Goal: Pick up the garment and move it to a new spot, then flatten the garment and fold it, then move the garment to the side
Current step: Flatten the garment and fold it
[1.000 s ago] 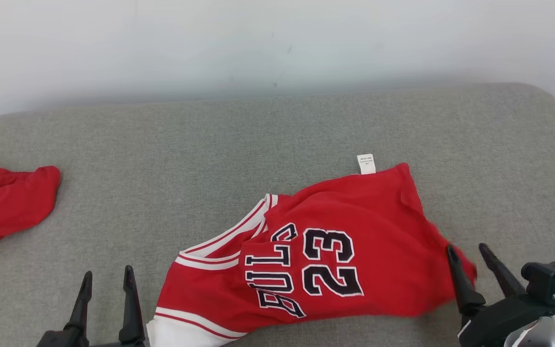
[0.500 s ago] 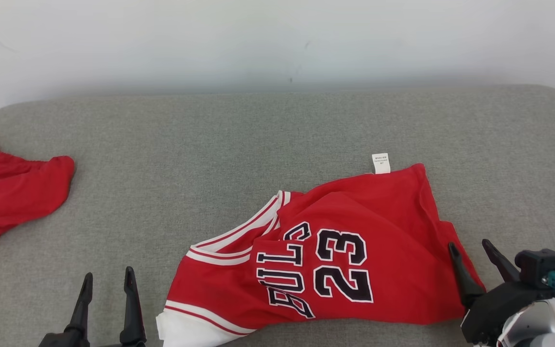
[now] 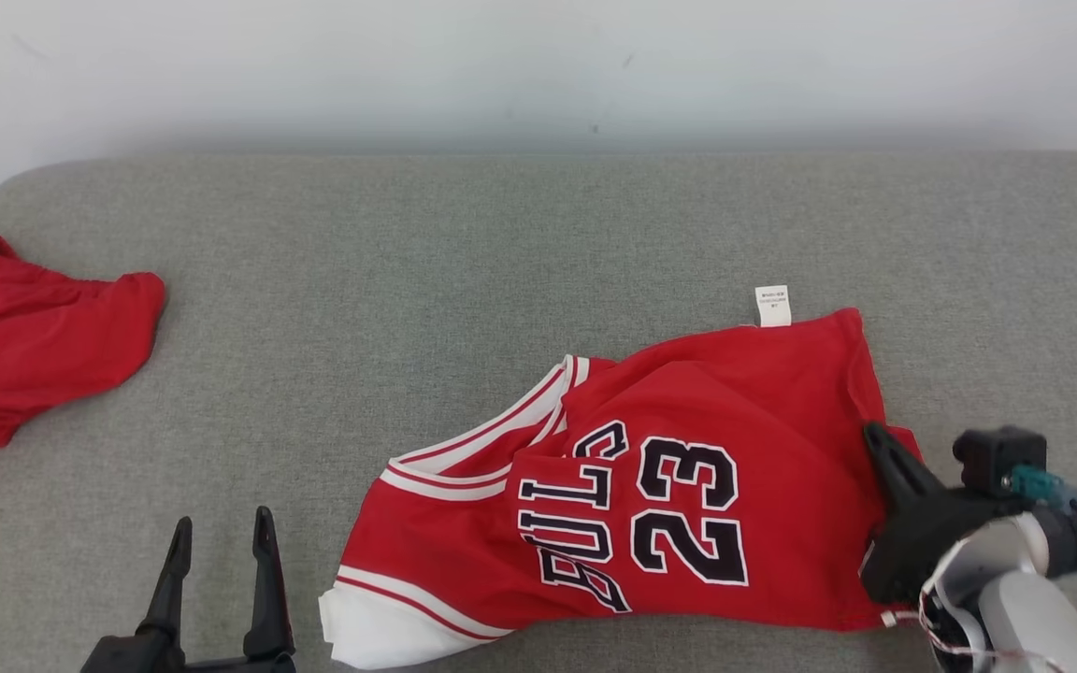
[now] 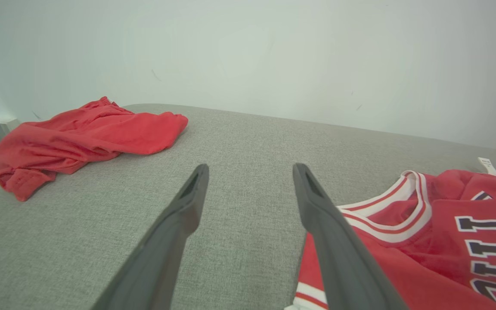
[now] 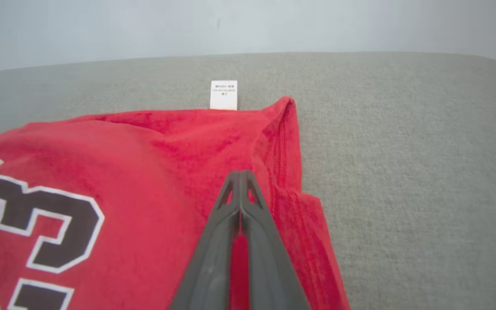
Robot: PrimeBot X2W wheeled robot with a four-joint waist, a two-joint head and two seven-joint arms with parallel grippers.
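Change: right tool (image 3: 875, 437), fingers apart earlier, is now clenched on the right edge of the jersey (image 3: 688, 402).
Head view: jersey (number 23, lettering sideways) lies rumpled right of centre on the grey padded surface (image 3: 408, 280), white label (image 3: 772, 306) at its far edge. Left tool (image 3: 222, 520) is released, near the jersey's white-trimmed corner. Red cloth (image 3: 24, 327) lies well apart at the left.
Left wrist view: left tool (image 4: 250, 167) is spread above the bare surface.
Right wrist view: right tool (image 5: 240, 173) has its tips meeting on red fabric.

Bare grey cushion (image 3: 464, 262) lies open along the far edge and through the middle. The red jersey (image 3: 688, 449) covers the near right part; a second red garment (image 3: 34, 336) blocks the left edge.
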